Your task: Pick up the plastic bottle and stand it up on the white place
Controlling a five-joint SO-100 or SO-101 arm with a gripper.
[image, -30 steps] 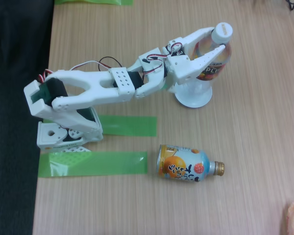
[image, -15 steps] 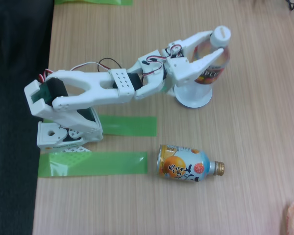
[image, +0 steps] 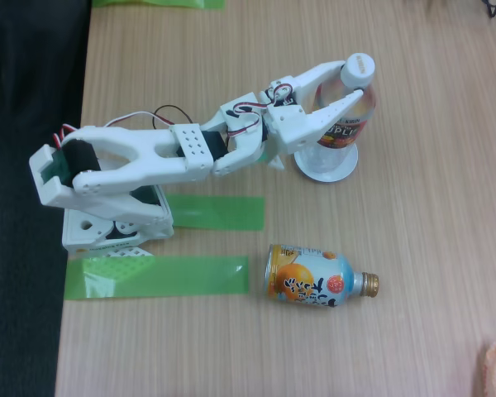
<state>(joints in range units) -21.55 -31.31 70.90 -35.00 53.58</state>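
Most of the task looks done: the plastic bottle stands upright on the white place right of the view's middle, the gripper spread loosely either side, only pulling away left

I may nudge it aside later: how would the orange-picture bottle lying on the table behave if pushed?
The orange-picture bottle lies on its side and looks round, so it would probably roll if pushed across its length. Its smooth printed surface may be slippery. Whether it is full, and so heavy, cannot be told.
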